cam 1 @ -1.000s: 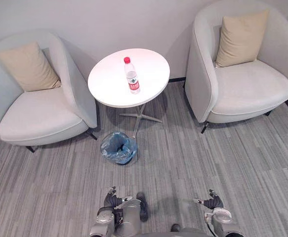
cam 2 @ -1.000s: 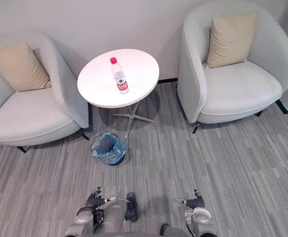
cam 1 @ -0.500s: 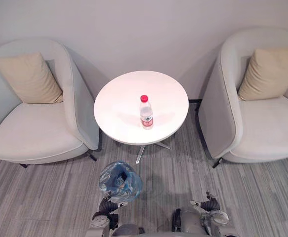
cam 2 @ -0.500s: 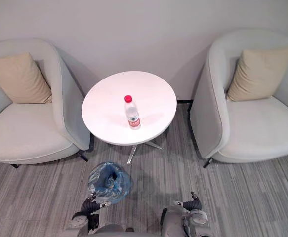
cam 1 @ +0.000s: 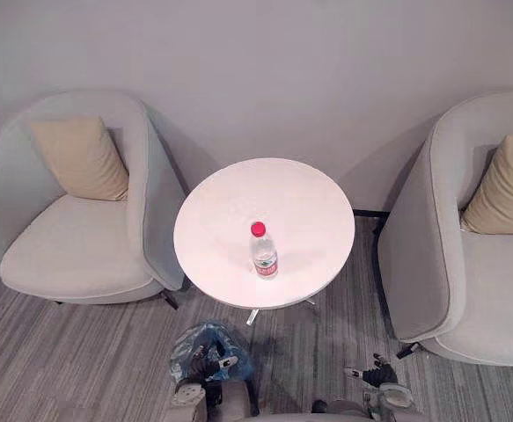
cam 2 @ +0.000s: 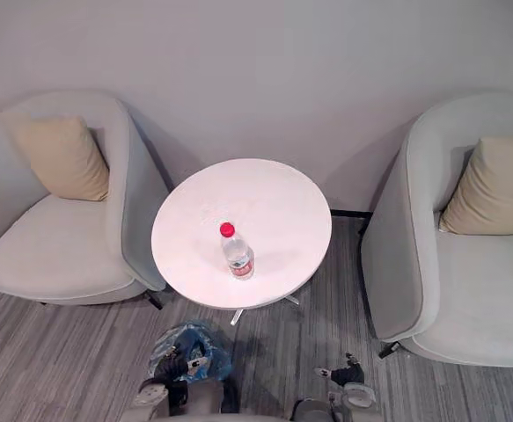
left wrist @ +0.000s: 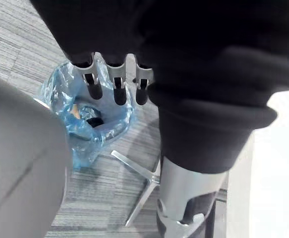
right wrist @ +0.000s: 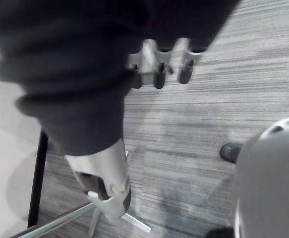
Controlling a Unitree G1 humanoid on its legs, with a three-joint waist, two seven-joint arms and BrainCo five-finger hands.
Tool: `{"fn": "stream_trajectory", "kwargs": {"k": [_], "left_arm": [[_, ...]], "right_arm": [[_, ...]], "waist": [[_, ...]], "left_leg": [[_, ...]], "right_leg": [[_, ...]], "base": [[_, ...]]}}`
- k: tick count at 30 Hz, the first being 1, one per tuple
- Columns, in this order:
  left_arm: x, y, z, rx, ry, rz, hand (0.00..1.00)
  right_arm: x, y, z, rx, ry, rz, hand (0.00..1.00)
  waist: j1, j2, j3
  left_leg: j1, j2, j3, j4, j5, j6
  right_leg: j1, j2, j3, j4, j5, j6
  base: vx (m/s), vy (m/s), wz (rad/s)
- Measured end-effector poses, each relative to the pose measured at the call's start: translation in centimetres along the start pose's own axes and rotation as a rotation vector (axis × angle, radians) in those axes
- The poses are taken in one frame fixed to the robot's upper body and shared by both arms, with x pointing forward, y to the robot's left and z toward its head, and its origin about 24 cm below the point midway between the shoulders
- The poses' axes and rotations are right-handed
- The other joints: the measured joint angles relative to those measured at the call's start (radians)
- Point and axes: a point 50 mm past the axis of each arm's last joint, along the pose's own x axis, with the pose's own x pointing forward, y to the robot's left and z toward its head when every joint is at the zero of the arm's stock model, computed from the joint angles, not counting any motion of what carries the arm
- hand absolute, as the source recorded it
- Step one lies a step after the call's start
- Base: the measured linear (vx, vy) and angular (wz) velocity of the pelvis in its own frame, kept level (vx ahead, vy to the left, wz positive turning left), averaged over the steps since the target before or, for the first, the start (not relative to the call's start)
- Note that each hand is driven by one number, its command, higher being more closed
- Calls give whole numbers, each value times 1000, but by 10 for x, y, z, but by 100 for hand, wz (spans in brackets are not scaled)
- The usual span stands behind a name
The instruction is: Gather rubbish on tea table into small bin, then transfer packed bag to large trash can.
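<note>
A clear plastic bottle (cam 1: 263, 253) with a red cap and red label stands upright on the round white tea table (cam 1: 238, 202), near its front edge. On the grey carpet below the table's front left sits the small bin (cam 1: 201, 341), lined with a blue bag (left wrist: 87, 126); something dark and orange lies inside. My left hand (cam 1: 208, 364) hangs low just in front of the bin, its fingers (left wrist: 115, 89) relaxed and holding nothing. My right hand (cam 1: 376, 375) hangs low over bare carpet to the right, its fingers (right wrist: 159, 72) straight and holding nothing.
A pale armchair (cam 1: 71, 255) with a tan cushion (cam 1: 80, 158) stands left of the table. A second armchair (cam 1: 476, 299) with a cushion (cam 1: 507, 198) stands on the right. A grey wall rises behind. The table's metal foot (left wrist: 139, 173) spreads beside the bin.
The whole picture has shifted: the camera has come closer to the table and turned. The bin now lies right by my left hand. Both hands stay low and hold nothing.
</note>
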Motion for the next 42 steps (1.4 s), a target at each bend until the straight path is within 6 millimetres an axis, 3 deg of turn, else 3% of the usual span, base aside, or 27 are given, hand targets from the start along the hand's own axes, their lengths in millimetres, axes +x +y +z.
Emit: {"fn": "stream_trajectory", "kwargs": {"k": [8, 11, 17, 18, 19, 20, 25, 27, 30, 33, 35, 42], "left_arm": [[-3, 11, -12, 17, 33, 23, 0], [-4, 12, -19, 36, 60, 22, 0], [-4, 15, -19, 60, 52, 22, 0], [-4, 16, -19, 61, 54, 25, 0], [-4, 18, -19, 65, 54, 30, 0], [-3, 24, -19, 75, 56, 41, 0], [-6, 18, -27, 46, 79, 36, 0], [-6, 19, -27, 46, 82, 37, 0], [-5, 26, -26, 49, 78, 37, 0], [-5, 34, -25, 54, 75, 43, 0], [-4, 39, -24, 75, 72, 43, 0], [-7, 41, -29, 114, 84, 19, 0]], "right_arm": [[-2, 1, -6, -12, 20, 2, 0], [-1, 1, -4, -16, 14, 2, 0], [-2, 2, -5, -26, 12, 7, 0], [-2, 4, -6, -27, 13, 13, 0], [-3, 6, -7, -26, 18, 17, 0], [-4, 9, -10, -19, 29, 24, 0], [-3, 2, -15, -35, 55, 10, 0], [-1, -1, -11, -30, 47, 5, 0], [8, -37, 12, -22, -17, 17, 0], [9, -60, 28, 4, -91, -40, 0], [9, -63, 32, 33, -114, -46, 0], [2, -94, 78, 9, -326, -98, 0]], "waist": [[-3, -8, -12], [-7, -34, -10], [-9, -63, -20], [-10, -64, -20], [-10, -78, -27], [-9, -109, -41], [-5, -70, -60], [-8, -69, -66], [-6, -69, -67], [-5, -90, -66], [-5, -103, -69], [-12, -85, -77]], "left_leg": [[139, -79, 24, -219, 75, 28], [165, -117, 5, -282, 91, 35], [206, -135, -79, -314, 109, 51], [191, -136, -105, -310, 112, 50], [180, -142, -122, -304, 114, 48], [165, -167, -149, -298, 117, 42], [175, -145, -185, -336, 146, 23], [182, -138, -190, -346, 148, 20], [186, -136, -200, -349, 151, 23], [207, -140, -213, -382, 171, 27], [215, -142, -222, -402, 184, 29], [233, -149, -220, -427, 202, 37]], "right_leg": [[46, -46, 20, -34, 0, 20], [-30, -103, 22, 142, -84, 63], [-108, -135, 90, 397, -88, 63], [-109, -115, 149, 353, -123, 39], [-106, -107, 179, 294, -117, 36], [-87, -113, 197, 207, -115, 57], [-21, -80, 163, 87, -75, 50], [-1, -69, 155, 55, -59, 48], [32, -63, 142, 9, -34, 48], [50, -65, 129, -6, -31, 50], [53, -66, 122, -8, -30, 50], [54, -73, 131, -7, -24, 56]], "base": [[74, 28, -2], [-12, -2, 11], [-7, 0, 43], [-23, -38, 53], [-20, -81, 74], [21, -85, 61], [20, -62, 23], [31, -35, 8], [12, -13, 11], [-10, -6, 13], [-34, -15, 13], [-58, 6, -1]]}}
